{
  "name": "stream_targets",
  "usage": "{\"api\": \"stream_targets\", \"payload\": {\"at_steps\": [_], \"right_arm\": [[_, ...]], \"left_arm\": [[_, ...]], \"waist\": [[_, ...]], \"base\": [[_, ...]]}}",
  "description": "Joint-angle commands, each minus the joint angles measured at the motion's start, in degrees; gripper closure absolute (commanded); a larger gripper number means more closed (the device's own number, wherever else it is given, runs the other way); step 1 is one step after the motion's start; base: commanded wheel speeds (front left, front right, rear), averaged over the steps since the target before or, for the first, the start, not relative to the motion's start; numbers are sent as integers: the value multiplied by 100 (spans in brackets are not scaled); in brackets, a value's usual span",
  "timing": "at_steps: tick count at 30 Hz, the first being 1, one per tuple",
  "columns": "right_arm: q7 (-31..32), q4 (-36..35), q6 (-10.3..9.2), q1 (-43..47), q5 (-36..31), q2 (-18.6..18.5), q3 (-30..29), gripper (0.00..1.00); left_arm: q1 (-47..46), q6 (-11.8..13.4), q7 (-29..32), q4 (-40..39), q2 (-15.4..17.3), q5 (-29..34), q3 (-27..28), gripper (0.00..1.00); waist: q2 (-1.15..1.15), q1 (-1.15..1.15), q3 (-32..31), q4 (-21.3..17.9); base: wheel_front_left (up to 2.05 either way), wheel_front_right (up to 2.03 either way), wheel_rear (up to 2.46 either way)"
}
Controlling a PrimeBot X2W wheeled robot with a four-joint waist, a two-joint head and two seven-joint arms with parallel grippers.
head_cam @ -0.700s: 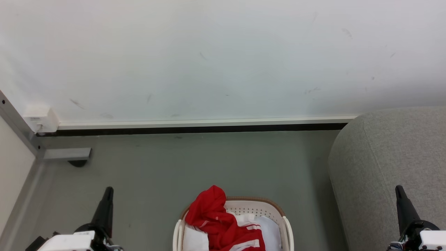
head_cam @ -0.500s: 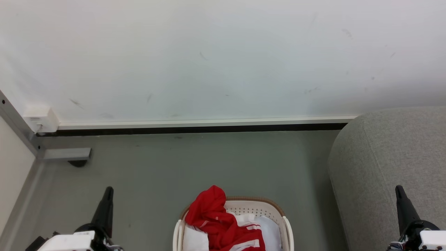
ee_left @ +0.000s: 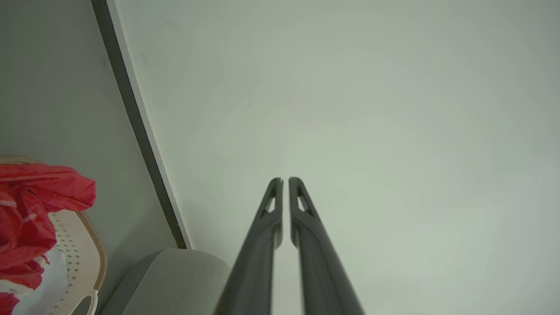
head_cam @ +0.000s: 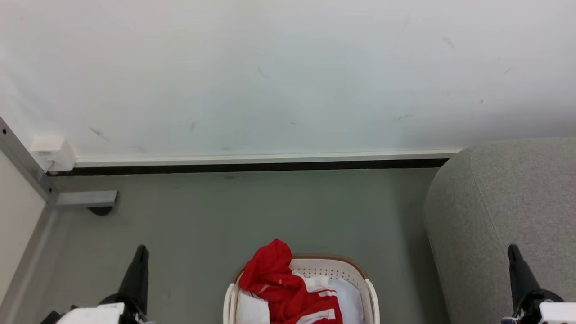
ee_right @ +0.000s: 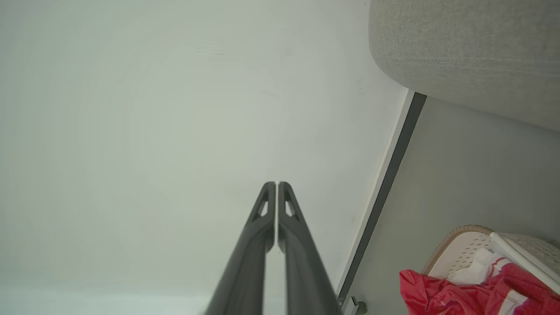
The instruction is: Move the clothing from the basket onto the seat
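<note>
Clothing, crumpled red with white stripes, drapes over the far rim of the basket; the left end effector and the right end effector are both pressed together.

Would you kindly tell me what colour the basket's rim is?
The rim is brown, woven-look, on a cream-white basket; best seen in the right wrist view.

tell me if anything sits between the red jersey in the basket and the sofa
Nothing visible does. The red jersey lies heaped in the basket, and the sofa stands to the robot's right across a strip of bare floor. Only the basket's own wall must be cleared on the lift.
</note>
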Motion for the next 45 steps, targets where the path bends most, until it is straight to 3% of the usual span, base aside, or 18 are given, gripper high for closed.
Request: {"api": "stream_targets", "payload": {"at_steps": [1,10,17,27,37,45], "right_arm": [[-2,23,-1,16,0,9,4,0],[-258,16,-2,63,-221,8,183,0],[-446,-50,-3,84,-948,3,231,0],[-692,-307,-3,116,-2690,-5,315,0],[-934,-374,-5,179,-4257,-13,426,0],[-1092,-369,-5,211,-5051,-29,426,0]], "left_arm": [[17,1,-3,22,-5,1,-2,0],[33,0,-259,71,-5,92,-211,0],[18,18,-447,117,-2,561,-320,0],[45,189,-690,-28,2,1743,-397,0],[131,349,-937,-231,7,3325,-503,0],[198,363,-1087,-298,10,4333,-540,0]], "waist": [[0,0,0,0],[0,0,2,13],[0,0,1,34],[0,0,7,85],[0,0,9,144],[0,0,-3,159]], "base": [[0,0,0],[0,0,0],[0,0,0],[0,0,0],[0,0,0],[0,0,0]]}}
